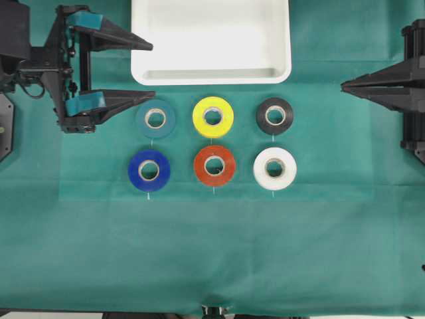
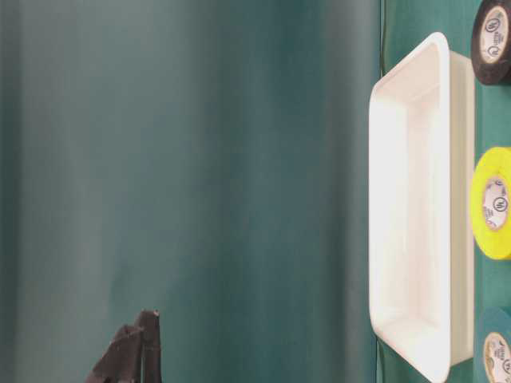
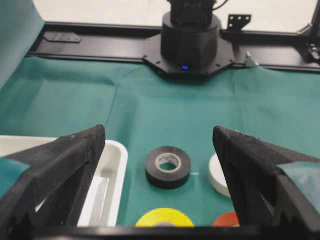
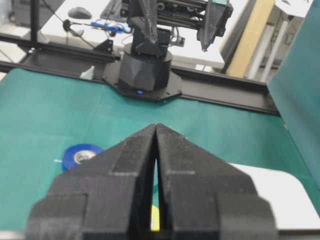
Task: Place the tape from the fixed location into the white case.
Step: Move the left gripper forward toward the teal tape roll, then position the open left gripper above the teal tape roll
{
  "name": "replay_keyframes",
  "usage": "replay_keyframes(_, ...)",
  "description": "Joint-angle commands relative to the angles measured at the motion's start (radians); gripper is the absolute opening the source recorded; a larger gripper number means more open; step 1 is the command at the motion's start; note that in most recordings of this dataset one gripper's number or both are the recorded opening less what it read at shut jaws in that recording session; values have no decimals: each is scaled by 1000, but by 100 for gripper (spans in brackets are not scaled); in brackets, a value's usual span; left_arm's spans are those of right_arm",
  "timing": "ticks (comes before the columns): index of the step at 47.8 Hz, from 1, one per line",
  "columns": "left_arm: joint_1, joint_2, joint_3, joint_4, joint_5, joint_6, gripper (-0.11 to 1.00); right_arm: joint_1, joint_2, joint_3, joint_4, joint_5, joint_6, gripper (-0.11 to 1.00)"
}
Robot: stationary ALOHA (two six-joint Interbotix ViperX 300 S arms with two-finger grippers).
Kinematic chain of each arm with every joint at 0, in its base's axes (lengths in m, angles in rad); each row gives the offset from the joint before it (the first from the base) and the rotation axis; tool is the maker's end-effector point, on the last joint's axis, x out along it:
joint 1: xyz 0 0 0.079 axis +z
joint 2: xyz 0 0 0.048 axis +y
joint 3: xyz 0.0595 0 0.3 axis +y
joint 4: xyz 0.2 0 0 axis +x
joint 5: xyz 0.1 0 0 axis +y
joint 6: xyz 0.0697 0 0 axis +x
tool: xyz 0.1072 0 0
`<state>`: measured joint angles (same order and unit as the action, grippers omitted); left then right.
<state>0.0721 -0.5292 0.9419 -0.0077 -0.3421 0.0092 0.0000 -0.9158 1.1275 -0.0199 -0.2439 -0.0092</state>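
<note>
The table-level view is turned on its side and mostly filled by green backdrop; it shows the whole case point(image 2: 415, 199) on end but only slivers of the black, yellow and teal rolls at its right edge. In the left wrist view the tape is out of sight below the frame, and the yellow roll point(image 3: 159, 219) and red roll point(image 3: 227, 220) are clipped at the bottom edge. In the right wrist view the closed fingers block most of the table, leaving only the blue roll point(image 4: 80, 155), part of the case and slivers of the teal and yellow rolls visible. From overhead, the left gripper point(image 1: 151, 72) reaches in level from the left with its jaws spread wide and nothing between them; one finger lies over the case's left edge, the other ends just beside the tape point(image 1: 155, 118). The tape lies flat on the cloth point(image 1: 212, 252), first in the upper row, in front of the case. The right gripper point(image 1: 345, 85) waits at the right edge, its jaws pressed together and empty, well apart from the rolls.
</note>
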Motion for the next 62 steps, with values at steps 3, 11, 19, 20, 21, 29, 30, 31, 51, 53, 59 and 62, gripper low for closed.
replay_keyframes(3,5,-2,-29,-2,-9,2,100,0,6,-29,0,-3,0,0)
replay_keyframes(11,6,-3,-29,0,-9,2,100,0,6,-29,0,-5,0,0)
replay_keyframes(19,6,-9,-34,-2,-2,-6,100,0,6,-29,-2,0,2,0)
replay_keyframes(20,6,-9,-34,-2,2,-8,100,0,6,-29,-2,0,2,0)
replay_keyframes(21,6,-12,-37,-2,6,-9,100,0,6,-29,0,2,2,0)
replay_keyframes(29,5,-23,-75,-8,135,-28,100,0,6,-29,-2,11,2,0)
replay_keyframes(30,6,-25,-83,-8,163,-32,100,0,6,-29,-2,12,2,0)
replay_keyframes(31,6,-26,-94,-9,192,-35,100,0,6,-29,-2,12,2,0)
replay_keyframes(51,6,23,-337,-9,813,-147,100,0,3,-31,0,18,2,0)
replay_keyframes(53,6,35,-359,-9,868,-161,100,0,3,-31,-2,18,2,0)
replay_keyframes(59,6,80,-417,-6,1012,-209,100,0,5,-31,0,18,2,0)
replay_keyframes(62,6,104,-443,-6,1066,-218,100,0,6,-31,0,18,2,0)
